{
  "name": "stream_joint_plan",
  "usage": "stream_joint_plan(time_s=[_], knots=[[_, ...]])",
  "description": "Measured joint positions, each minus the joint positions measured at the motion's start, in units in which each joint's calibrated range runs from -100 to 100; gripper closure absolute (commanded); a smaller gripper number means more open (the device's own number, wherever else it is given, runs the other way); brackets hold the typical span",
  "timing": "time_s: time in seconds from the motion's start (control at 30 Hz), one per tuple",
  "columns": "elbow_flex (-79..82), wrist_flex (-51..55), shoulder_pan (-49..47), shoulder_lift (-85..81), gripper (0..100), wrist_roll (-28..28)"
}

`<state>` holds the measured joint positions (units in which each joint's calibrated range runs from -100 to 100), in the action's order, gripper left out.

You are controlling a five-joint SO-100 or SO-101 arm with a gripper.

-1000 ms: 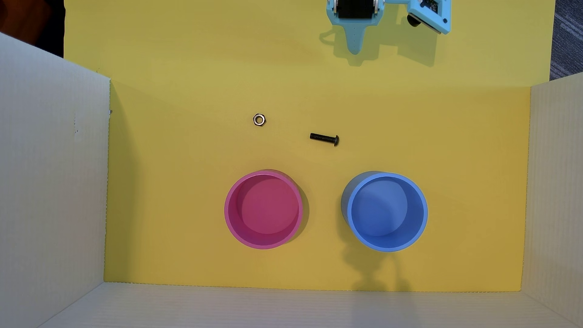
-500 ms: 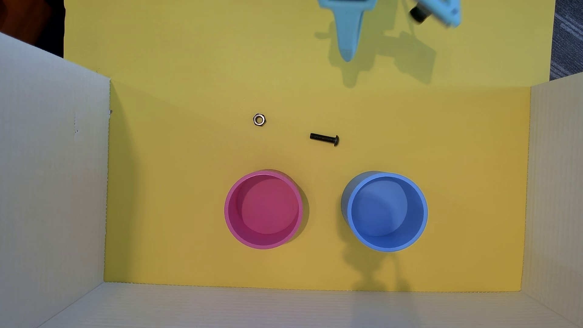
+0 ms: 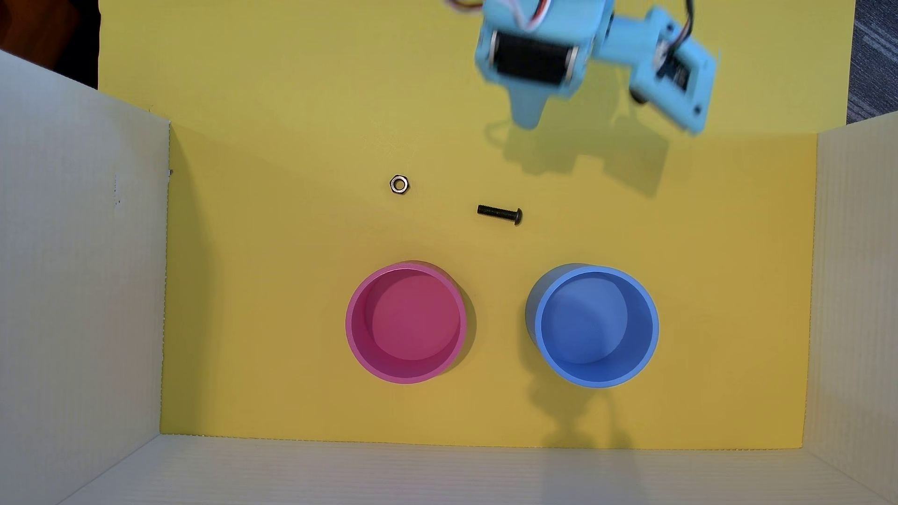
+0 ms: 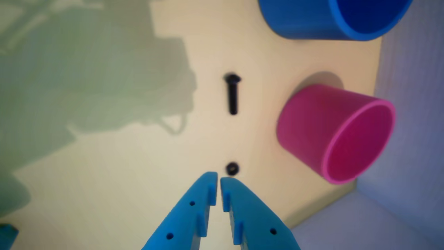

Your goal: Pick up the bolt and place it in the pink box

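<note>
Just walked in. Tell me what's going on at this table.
A light-blue robot arm's gripper hangs above the yellow mat, its jaws nearly together and holding nothing. The small black threaded bolt lies flat on the mat, untouched, apart from the silver hex nut. The round pink plastic cup and the round blue plastic cup stand upright side by side, both empty. Nothing has been picked up yet.
</note>
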<state>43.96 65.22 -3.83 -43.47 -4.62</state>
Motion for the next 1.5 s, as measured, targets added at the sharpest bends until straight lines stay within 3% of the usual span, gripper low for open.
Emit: stream_joint_plan(time_s=[0.27, 0.5, 0.7, 1.1, 1.5], knots=[[-2.8, -3.8, 0.1, 10.0, 98, 4.6], [-3.0, -8.4, 0.8, 20.3, 98, 4.7], [-8.2, -9.8, 1.5, 28.3, 86, 5.0], [-16.8, -9.9, 1.6, 40.9, 87, 5.0], [-18.7, -9.9, 1.6, 42.6, 87, 4.8]])
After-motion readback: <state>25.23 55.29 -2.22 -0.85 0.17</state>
